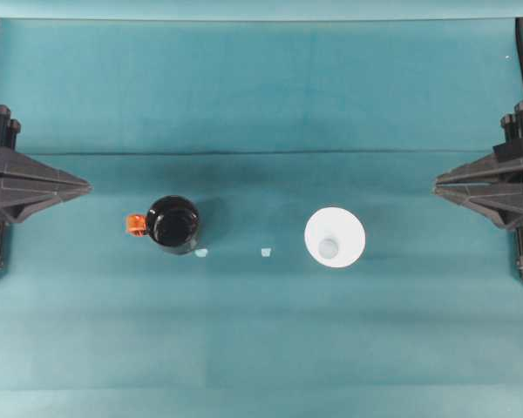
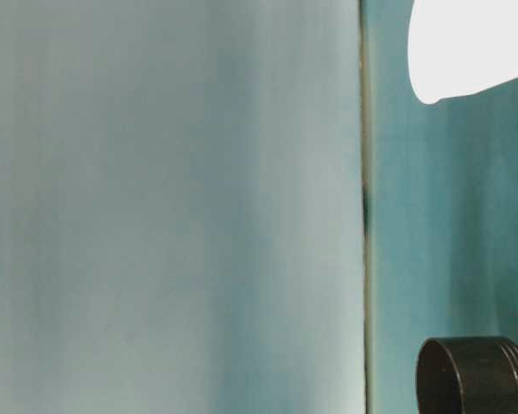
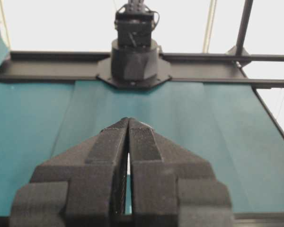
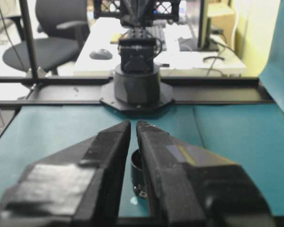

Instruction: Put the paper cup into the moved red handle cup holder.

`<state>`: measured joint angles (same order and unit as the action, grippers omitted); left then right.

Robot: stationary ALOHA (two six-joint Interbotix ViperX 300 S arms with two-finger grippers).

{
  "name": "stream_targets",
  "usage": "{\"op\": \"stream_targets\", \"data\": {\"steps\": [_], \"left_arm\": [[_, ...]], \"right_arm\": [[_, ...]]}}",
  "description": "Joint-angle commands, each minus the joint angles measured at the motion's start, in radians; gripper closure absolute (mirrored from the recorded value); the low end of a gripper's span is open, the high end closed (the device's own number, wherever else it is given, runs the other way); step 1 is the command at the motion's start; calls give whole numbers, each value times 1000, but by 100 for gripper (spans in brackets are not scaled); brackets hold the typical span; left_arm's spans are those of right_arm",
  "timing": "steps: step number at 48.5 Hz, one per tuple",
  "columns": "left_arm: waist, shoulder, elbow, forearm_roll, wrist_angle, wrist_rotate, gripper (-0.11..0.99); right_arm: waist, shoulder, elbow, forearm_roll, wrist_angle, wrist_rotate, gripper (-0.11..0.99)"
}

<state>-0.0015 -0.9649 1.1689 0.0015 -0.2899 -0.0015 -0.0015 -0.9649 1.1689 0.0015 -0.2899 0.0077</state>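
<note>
Resting claws [image 3: 128, 124] [image 4: 133, 124], closed, empty.

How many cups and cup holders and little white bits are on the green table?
Paper cup: 1
Black cup holder with orange-red handle: 1
Small pale bits on the cloth: 2
Total: 4
</note>
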Motion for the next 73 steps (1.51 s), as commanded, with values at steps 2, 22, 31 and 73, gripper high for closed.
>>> {"op": "stream_targets", "data": {"steps": [2,22,31,73], "left_arm": [[-15,28,-20,14,14,-12,85],[-18,49,-57,14,137,-9,85],[-18,51,-89,12,393,-9,85],[38,130,-150,14,723,-66,85]], "right_arm": [[15,8,-5,11,3,8,88],[23,-91,-21,26,206,74,98],[23,-115,-28,26,285,77,98],[11,-110,-26,26,308,91,99]]}}
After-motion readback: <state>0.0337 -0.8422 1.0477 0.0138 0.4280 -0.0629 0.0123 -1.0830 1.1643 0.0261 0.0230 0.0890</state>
